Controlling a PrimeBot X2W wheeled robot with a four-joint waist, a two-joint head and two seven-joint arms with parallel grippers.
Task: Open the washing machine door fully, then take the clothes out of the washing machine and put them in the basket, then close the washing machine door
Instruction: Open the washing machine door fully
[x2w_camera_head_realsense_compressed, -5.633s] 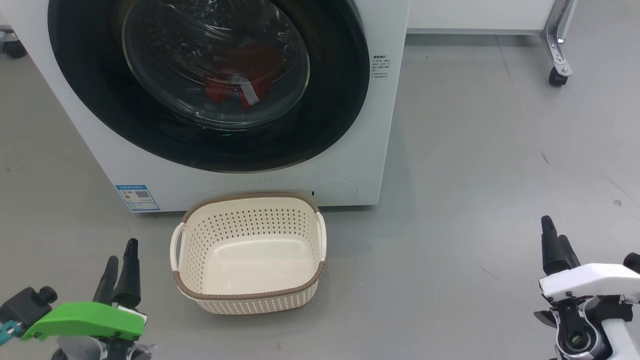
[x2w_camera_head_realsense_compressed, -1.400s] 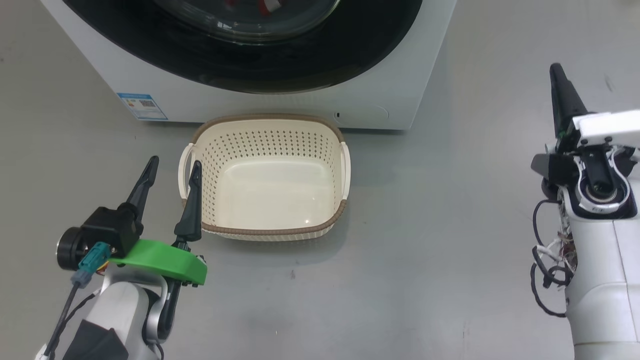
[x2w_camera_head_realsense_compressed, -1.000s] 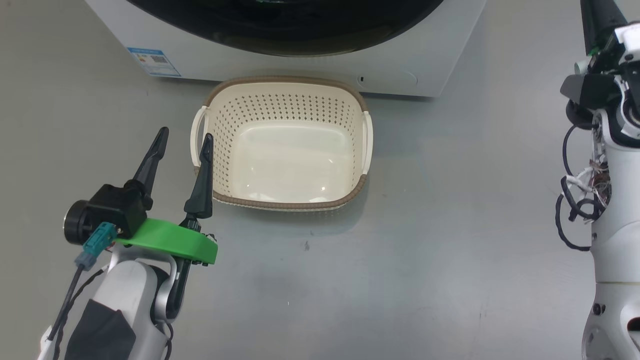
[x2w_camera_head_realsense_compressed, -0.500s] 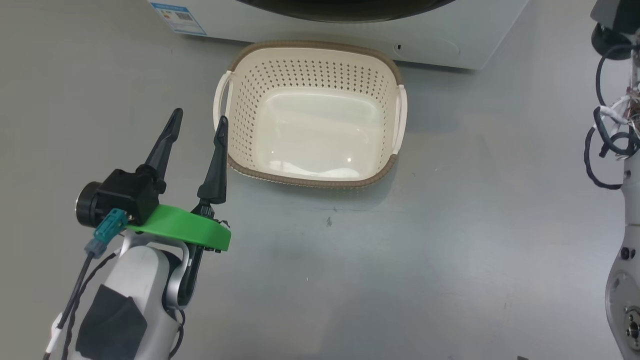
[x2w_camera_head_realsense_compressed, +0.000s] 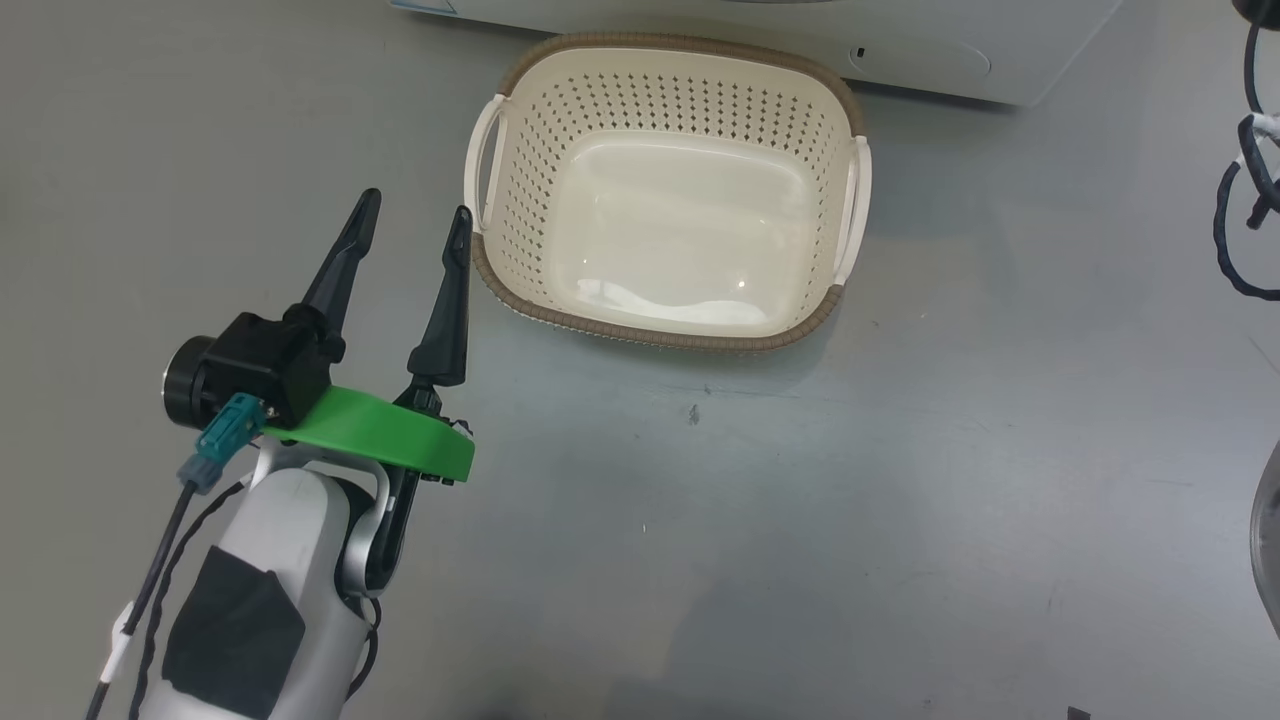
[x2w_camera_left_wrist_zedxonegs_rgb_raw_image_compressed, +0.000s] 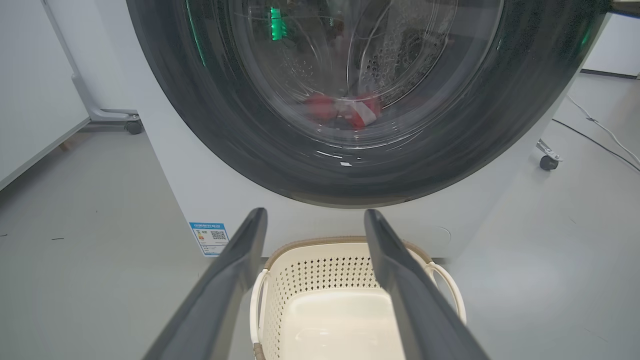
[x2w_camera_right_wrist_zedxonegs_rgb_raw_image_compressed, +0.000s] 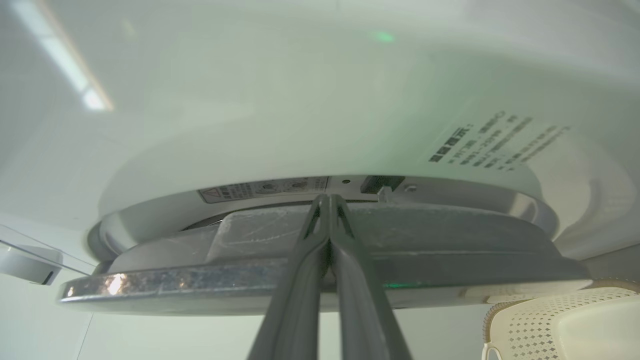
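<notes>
Left end effector splayed, empty

Beyond my left fingers I see the basket, perforated matt plastic; the washing machine door looks glossy, glass-centred.

Basket on floor just in frt of washing machine; clothes inside, behind door.

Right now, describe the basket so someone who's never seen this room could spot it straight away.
Find the big white washing machine with the round black-rimmed door. On the grey floor directly in front of it sits the basket, empty. Its cream perforated walls, brown woven-look rim and two white side handles set it apart from the smooth white machine.
</notes>
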